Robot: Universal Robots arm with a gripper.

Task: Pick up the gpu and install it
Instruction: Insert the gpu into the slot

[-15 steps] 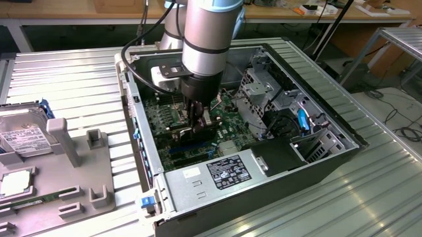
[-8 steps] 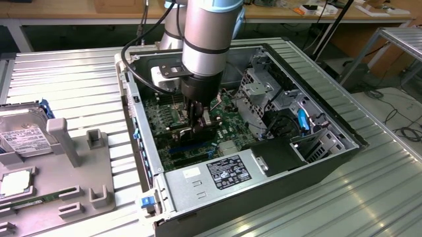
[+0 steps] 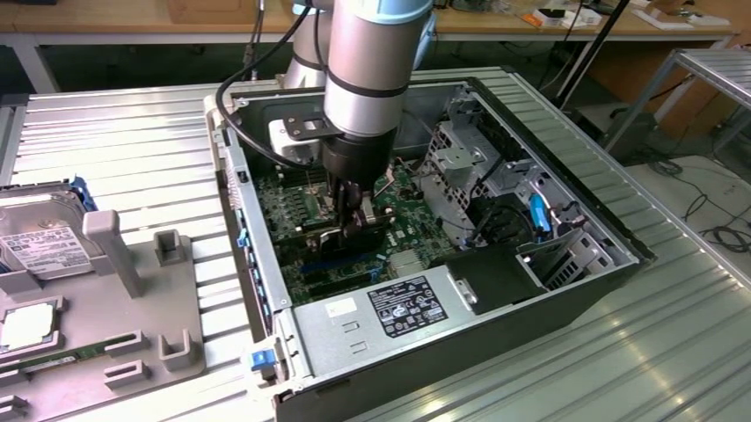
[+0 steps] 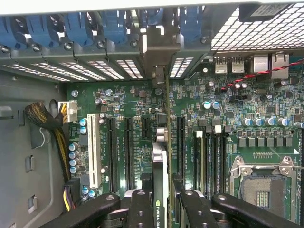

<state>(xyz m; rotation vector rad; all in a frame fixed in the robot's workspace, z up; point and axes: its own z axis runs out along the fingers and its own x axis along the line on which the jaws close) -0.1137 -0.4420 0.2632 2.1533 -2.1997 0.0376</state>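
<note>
My gripper (image 3: 352,215) is down inside the open computer case (image 3: 249,264), over the green motherboard (image 3: 288,207). It is shut on the gpu (image 3: 355,236), a thin dark card held upright on its edge. In the wrist view the gpu (image 4: 160,161) runs edge-on away from the gripper (image 4: 161,197), with one black finger (image 4: 140,206) on each side of it. Its silver bracket (image 4: 159,52) reaches the rear wall between the blue slot clips (image 4: 116,23). The card stands between two long black slots (image 4: 128,152) on the motherboard (image 4: 266,118). I cannot tell whether it sits fully in a slot.
Beside the case, a grey holder (image 3: 129,290) carries a silver hard drive (image 3: 35,237) and a green memory stick (image 3: 59,360). The power supply (image 3: 388,308) closes the case's near end. A cable bundle (image 4: 52,128), a white slot (image 4: 93,149) and the processor socket (image 4: 261,185) flank the card.
</note>
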